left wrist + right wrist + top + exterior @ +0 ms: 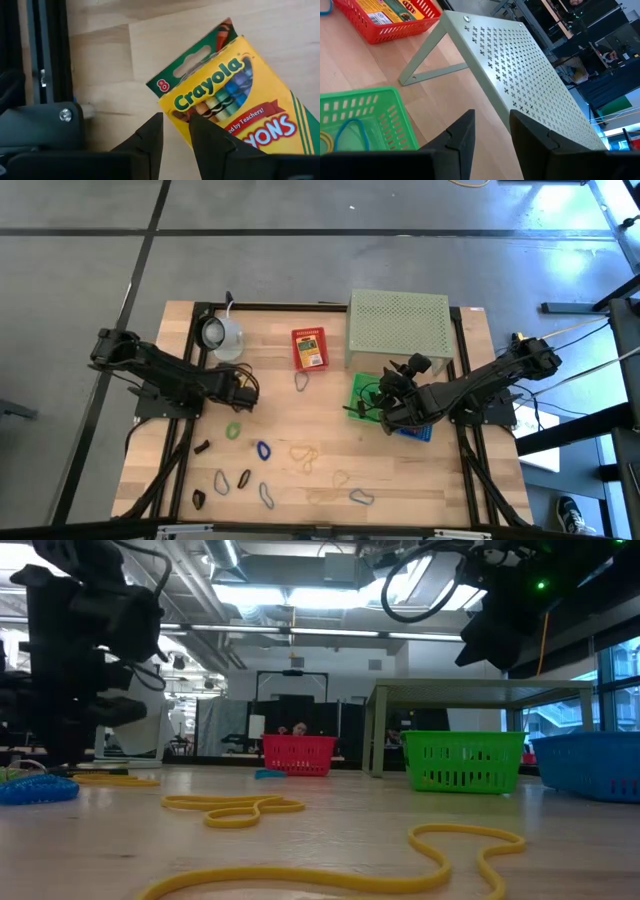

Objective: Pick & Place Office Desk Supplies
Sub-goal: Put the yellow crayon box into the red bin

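A yellow crayon box (240,100) with a green flap, printed "Crayola" and "8", lies flat on the wooden table (330,480) right in front of the left gripper (175,135), whose fingers stand slightly apart and hold nothing. Coloured rubber bands (262,450) lie scattered nearer the front edge. The right gripper (490,130) hangs narrowly parted above the green basket (395,115), beside the pale green stand (520,65)

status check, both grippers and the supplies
Left gripper empty, fingers slightly apart over crayon box. Right gripper open, empty, above green basket. Loops scattered on table.
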Available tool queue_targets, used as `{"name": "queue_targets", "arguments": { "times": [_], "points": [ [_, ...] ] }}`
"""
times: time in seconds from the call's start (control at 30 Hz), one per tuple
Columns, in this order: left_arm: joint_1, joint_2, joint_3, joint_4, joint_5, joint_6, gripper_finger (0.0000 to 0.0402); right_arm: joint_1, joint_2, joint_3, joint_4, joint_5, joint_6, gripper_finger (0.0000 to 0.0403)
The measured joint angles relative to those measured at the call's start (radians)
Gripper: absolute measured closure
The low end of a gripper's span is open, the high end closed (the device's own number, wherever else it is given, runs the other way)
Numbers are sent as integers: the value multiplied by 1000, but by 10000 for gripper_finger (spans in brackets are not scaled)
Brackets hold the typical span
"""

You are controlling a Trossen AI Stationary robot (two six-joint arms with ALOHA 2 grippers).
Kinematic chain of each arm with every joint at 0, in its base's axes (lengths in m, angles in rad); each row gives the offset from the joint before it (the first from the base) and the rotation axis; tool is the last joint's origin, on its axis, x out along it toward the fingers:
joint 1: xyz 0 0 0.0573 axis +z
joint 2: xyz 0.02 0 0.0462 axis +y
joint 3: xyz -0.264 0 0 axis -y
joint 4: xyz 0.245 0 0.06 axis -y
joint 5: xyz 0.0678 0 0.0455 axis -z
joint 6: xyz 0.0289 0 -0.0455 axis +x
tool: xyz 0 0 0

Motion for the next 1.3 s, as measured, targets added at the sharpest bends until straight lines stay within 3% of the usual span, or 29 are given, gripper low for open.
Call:
{"name": "queue_targets", "arguments": {
  "times": [0.2,0.37,0.6,0.9,1.17,1.3],
  "points": [
    [4,10,-5,62,-103,111,311,-3,0,0,2,0,-6,280],
    [5,11,5,296,-141,357,309,-21,0,0,7,0,-6,280],
    [4,8,5,646,-88,725,311,-43,0,0,26,-3,-3,280],
    [21,-64,5,588,-221,788,305,-45,0,0,33,-28,-3,280],
    [150,-24,5,710,-13,1076,258,-69,0,0,50,-27,-11,280],
    [205,-1,6,835,32,1269,233,-85,0,0,56,-27,-11,280]
  ]
}}
